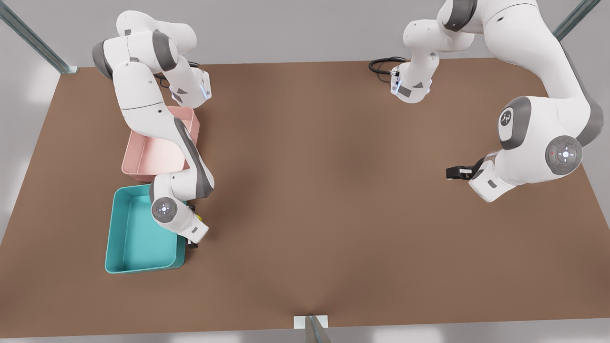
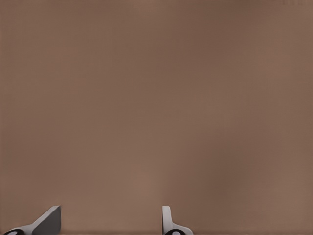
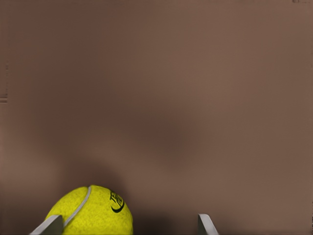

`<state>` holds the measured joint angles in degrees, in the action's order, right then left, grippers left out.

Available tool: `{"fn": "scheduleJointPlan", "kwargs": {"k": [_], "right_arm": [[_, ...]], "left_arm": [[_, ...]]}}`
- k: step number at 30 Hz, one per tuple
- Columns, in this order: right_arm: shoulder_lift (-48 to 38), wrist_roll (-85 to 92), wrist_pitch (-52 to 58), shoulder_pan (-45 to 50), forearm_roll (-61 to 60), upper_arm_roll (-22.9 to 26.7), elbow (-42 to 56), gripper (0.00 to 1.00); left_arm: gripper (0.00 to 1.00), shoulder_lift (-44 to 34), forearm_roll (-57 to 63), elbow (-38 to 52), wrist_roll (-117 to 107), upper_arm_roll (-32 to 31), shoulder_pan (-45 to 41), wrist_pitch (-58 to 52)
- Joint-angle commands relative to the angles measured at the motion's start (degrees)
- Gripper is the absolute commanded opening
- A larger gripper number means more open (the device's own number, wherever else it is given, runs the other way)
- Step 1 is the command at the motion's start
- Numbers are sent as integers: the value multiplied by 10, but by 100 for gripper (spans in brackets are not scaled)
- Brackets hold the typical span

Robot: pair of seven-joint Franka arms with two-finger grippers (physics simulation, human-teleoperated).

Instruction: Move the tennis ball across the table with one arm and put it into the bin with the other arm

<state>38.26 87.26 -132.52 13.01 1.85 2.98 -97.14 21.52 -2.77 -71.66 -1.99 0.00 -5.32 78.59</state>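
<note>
My matte brown table (image 1: 310,200) spreads flat under grey walls. Nearest, through the right wrist camera, I see the tennis ball (image 3: 93,211), fuzzy yellow-green with a curved white seam and a dark logo. It lies beyond the right gripper (image 3: 129,226)'s spread fingers, nearer one finger (image 3: 49,226) than the other, and the jaws stand open. From the front, just a yellow sliver (image 1: 200,218) peeks beside that wrist, just outside the teal bin (image 1: 119,238). That bin is smooth-walled and round-cornered, with a pink tray (image 1: 143,162) behind it. Well apart, the left gripper (image 1: 452,172) waits with its jaws open over bare tabletop.
</note>
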Motion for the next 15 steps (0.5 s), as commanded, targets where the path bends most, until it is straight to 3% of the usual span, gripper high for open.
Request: {"fn": "scheduleJointPlan", "kwargs": {"k": [1, 15], "right_arm": [[-2, 15, 2, 1, 0, 0, 0, 100], [-12, 15, 5, 0, -13, 0, -22, 100]], "left_arm": [[100, -1, 0, 0, -5, 0, 0, 0], [100, -1, 1, 0, -4, 0, 0, 0]]}}
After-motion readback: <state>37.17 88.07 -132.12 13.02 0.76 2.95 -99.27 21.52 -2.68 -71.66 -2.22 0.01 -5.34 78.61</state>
